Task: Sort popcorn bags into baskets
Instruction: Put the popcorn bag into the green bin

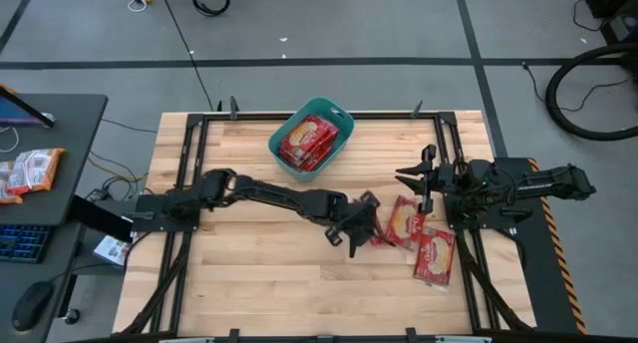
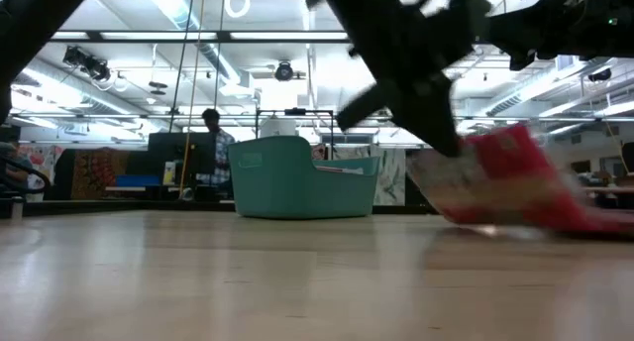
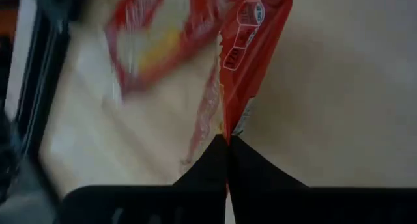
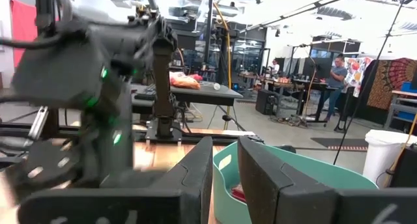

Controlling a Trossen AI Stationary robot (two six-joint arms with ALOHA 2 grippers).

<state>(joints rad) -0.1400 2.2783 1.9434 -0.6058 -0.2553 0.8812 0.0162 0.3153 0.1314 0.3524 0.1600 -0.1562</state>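
Note:
My left gripper [image 1: 367,226] reaches across the table's middle and is shut on a red popcorn bag [image 1: 402,220] with a cream picture. A second red bag [image 1: 436,255] lies flat just nearer the table's near-right corner. The teal basket [image 1: 312,136] stands at the far edge and holds several red bags [image 1: 307,141]. It also shows in the low view as a teal tub [image 2: 302,177]. My right gripper [image 1: 417,171] hovers open at the right, above the table and touching nothing. In its wrist view its fingers [image 4: 225,178] point toward the basket [image 4: 306,178]. My left gripper pinches the red bag between its two fingers at one edge [image 3: 229,129], the edge toward the table's left [image 1: 384,231]. It comes slanting down from the left. In the low view the bag [image 2: 510,177] is tilted, its held end raised and its far end low by the table.
A black side table on the left carries an orange-and-white packet [image 1: 30,171], a keyboard and a mouse. Black frame rails [image 1: 189,164] run along the table's edges. Bare wood lies at the near left. A person [image 2: 213,148] stands in the room beyond.

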